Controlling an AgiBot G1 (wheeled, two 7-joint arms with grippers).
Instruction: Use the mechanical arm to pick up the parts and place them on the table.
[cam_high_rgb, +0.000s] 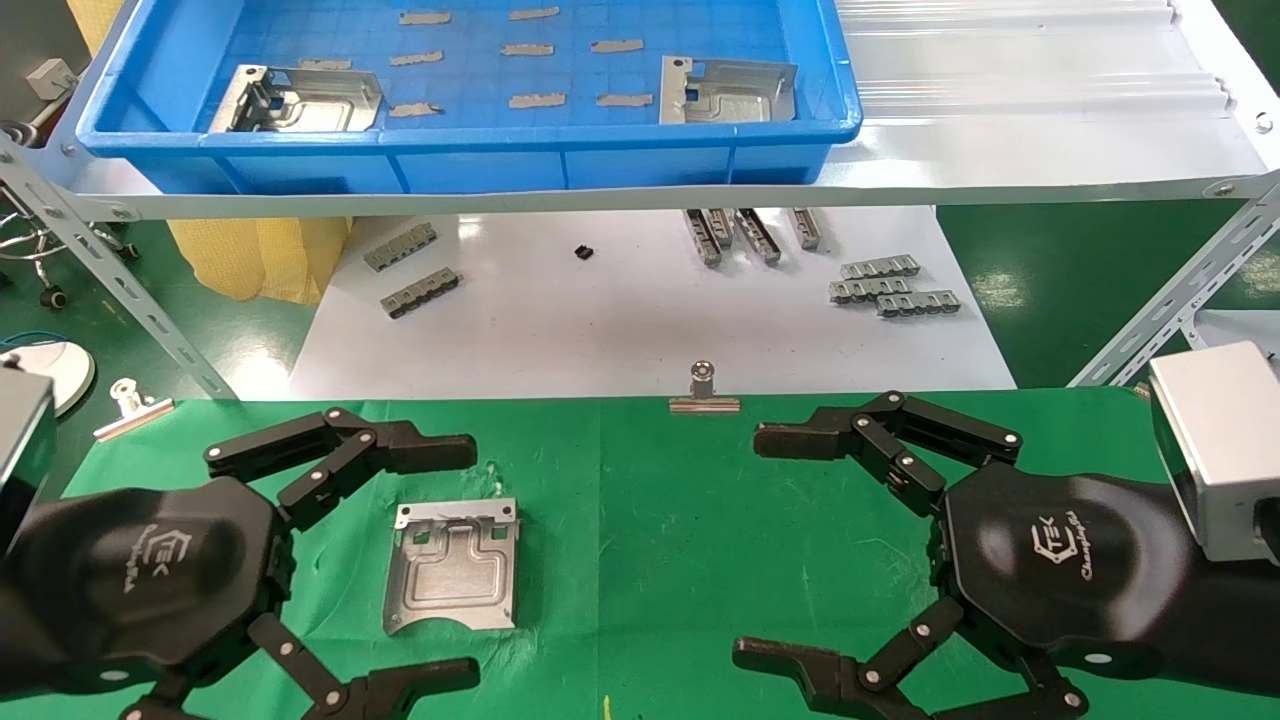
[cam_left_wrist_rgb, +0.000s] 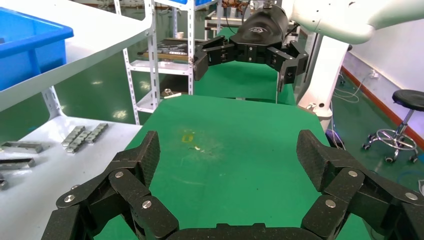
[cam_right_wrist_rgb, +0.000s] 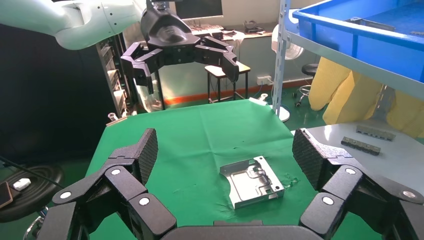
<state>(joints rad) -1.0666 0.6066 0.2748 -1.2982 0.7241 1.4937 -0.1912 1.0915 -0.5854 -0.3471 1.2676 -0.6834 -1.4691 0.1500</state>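
Note:
One silver part (cam_high_rgb: 455, 565) lies flat on the green cloth table (cam_high_rgb: 680, 520); it also shows in the right wrist view (cam_right_wrist_rgb: 252, 181). Two more parts (cam_high_rgb: 300, 100) (cam_high_rgb: 728, 92) lie in the blue tray (cam_high_rgb: 470, 140) on the shelf at the back. My left gripper (cam_high_rgb: 468, 562) is open and empty, held up to the left of the part on the cloth. My right gripper (cam_high_rgb: 755, 548) is open and empty, to the right of that part over bare cloth. Each wrist view shows its own open gripper (cam_left_wrist_rgb: 231, 150) (cam_right_wrist_rgb: 226, 150) and the other gripper farther off (cam_left_wrist_rgb: 247, 50) (cam_right_wrist_rgb: 182, 55).
A glossy white board (cam_high_rgb: 620, 330) behind the cloth carries small grey ridged strips (cam_high_rgb: 890, 285) (cam_high_rgb: 410, 270) (cam_high_rgb: 745, 232). Metal clips (cam_high_rgb: 704, 390) (cam_high_rgb: 130, 405) hold the cloth's far edge. Slanted shelf struts (cam_high_rgb: 1180, 290) (cam_high_rgb: 110, 270) stand at both sides. A yellow mark (cam_left_wrist_rgb: 188, 136) is on the cloth.

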